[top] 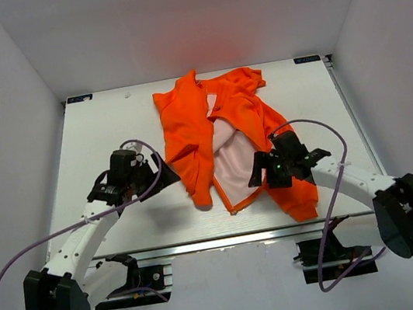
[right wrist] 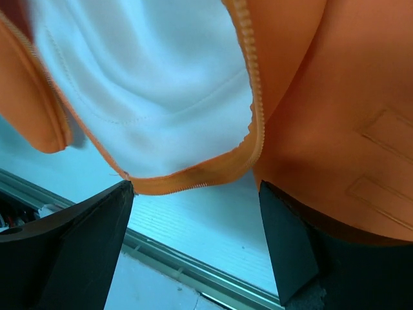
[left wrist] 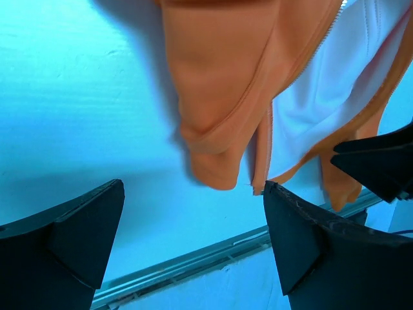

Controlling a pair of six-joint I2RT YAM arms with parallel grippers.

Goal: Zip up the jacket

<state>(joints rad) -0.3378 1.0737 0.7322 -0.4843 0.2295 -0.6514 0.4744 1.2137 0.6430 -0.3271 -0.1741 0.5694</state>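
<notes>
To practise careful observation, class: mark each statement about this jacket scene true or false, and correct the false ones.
1. The jacket lies unzipped, with its pale lining showing. True.
2. The left end effector is clamped on the zipper. False: it is open and holds nothing.
3. The right end effector is open, above the jacket's lower edge. True.
4. Part of the jacket hangs off the near edge of the table. False: the whole jacket lies on the table top.
</notes>
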